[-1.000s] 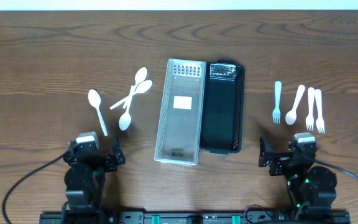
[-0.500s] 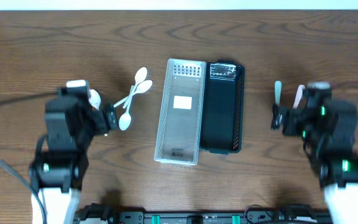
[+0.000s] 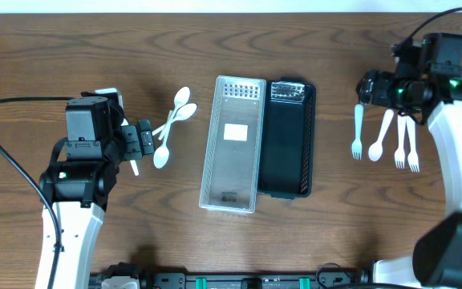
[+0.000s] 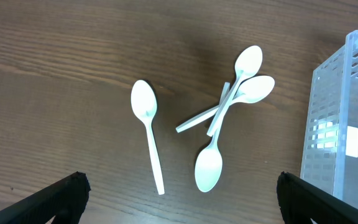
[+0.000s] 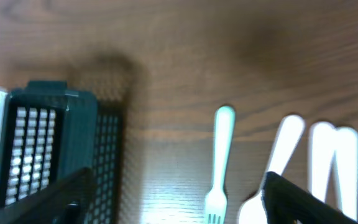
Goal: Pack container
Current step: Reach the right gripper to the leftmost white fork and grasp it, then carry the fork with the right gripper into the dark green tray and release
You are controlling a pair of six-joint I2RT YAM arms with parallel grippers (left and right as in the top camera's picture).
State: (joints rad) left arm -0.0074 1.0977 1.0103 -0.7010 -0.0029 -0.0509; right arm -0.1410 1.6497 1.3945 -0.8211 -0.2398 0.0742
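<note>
A: Far left?
B: Left gripper (image 3: 144, 138), fingers spread wide. The wrist view puts them at the two bottom corners, nothing held. It hangs over a lone spoon (image 4: 146, 134), bowl pointing away from the robot.
A: Next?
B: Three spoons (image 4: 229, 106) in a crossed pile just right of the lone spoon, not touching it. Handles overlap. Two bowls sit at the far end, and the third spoon (image 4: 209, 167) has its bowl toward the robot.
A: Containers?
B: Middle of the table (image 3: 54, 48). Clear basket (image 3: 233, 144) with a white label (image 3: 236, 132) showing in it. Black basket (image 3: 289, 140) touches its right side, long sides parallel, and stops short of it on the near end.
A: Right side?
B: Row of four white pieces, well apart from the black basket. Leftmost fork (image 3: 358, 132) is clear, and so is the far-right pair of forks (image 3: 412, 144). The second piece (image 3: 382, 136) is a spoon.
A: Right gripper?
B: Right gripper (image 3: 366, 87) is just past the far end of the leftmost fork's handle. Fingers apart and holding nothing in the wrist view, which is blurred.
</note>
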